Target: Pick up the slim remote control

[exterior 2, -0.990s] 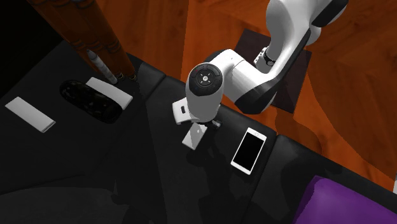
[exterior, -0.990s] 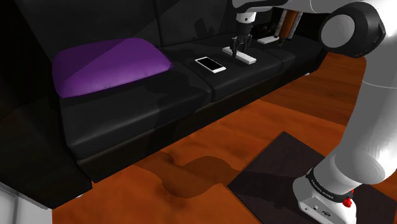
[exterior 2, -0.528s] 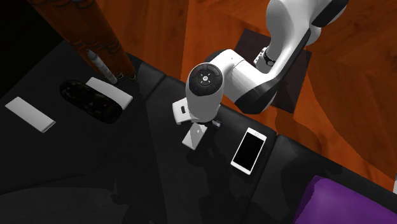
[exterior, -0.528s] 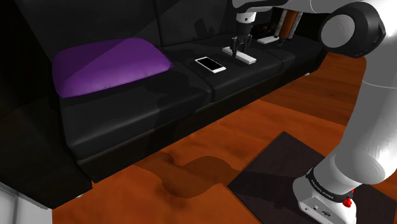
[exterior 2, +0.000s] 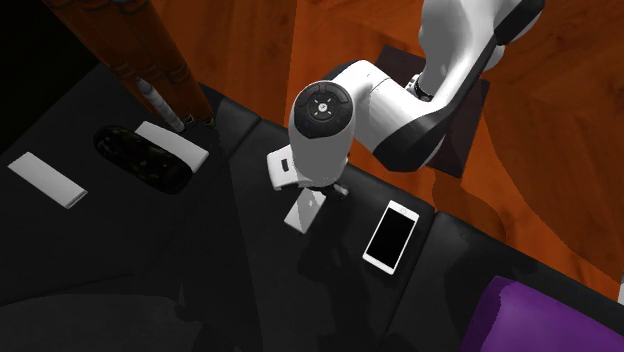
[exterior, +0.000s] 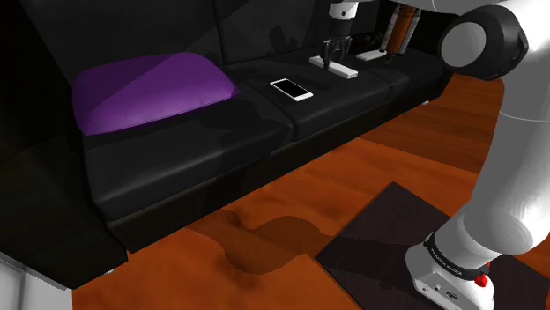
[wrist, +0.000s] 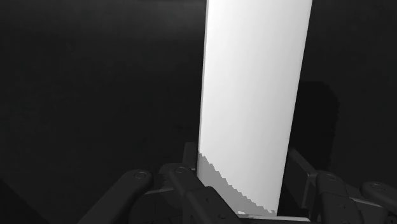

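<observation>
**Slim remote clamped, hanging just off the seat**

The gripper (exterior: 332,58) is clenched across the narrow width of the slim remote control (wrist: 254,95), a plain white slab. In the shoulder view it appears to hang just clear of the black sofa (exterior: 203,150) seat.

The slab looks smooth, and the fingers (wrist: 181,191) cover little of its length. A quick lift or swing could therefore let it pivot or slide out. If it falls, it would land on the seat, perhaps against the phone (exterior: 291,89) lying near.

Counted:
- 1 held remote
- 1 phone
- 1 purple cushion (exterior: 150,88)
- 1 white slab (exterior 2: 47,180) lying well apart
- 1 white piece (exterior 2: 170,140) just beside 1 dark oval object (exterior 2: 135,160)
</observation>
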`<state>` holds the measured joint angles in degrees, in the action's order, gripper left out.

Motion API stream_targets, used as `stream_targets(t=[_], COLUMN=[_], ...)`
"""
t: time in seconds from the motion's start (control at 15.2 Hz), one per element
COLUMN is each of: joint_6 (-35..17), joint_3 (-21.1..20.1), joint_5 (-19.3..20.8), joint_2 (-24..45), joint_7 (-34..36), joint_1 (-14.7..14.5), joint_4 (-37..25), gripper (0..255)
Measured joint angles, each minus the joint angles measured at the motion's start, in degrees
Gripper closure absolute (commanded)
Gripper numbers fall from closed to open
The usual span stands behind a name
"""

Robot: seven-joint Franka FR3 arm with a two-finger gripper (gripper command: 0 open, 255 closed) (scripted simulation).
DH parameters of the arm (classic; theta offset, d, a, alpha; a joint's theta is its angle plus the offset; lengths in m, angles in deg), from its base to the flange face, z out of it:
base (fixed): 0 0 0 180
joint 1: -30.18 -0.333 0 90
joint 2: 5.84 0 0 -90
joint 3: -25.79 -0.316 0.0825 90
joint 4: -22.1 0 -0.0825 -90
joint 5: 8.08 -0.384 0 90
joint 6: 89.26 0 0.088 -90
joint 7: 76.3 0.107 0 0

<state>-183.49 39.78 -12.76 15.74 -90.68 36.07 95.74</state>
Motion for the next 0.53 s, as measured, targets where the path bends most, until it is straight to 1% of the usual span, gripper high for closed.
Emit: stream_targets(t=[0.53], joint_6=[6.67], joint_3=[0.04], joint_5=[-0.37], joint_2=[1.64], joint_7=[0.0], joint_1=[0.68], joint_4=[-8.29], gripper=[255])
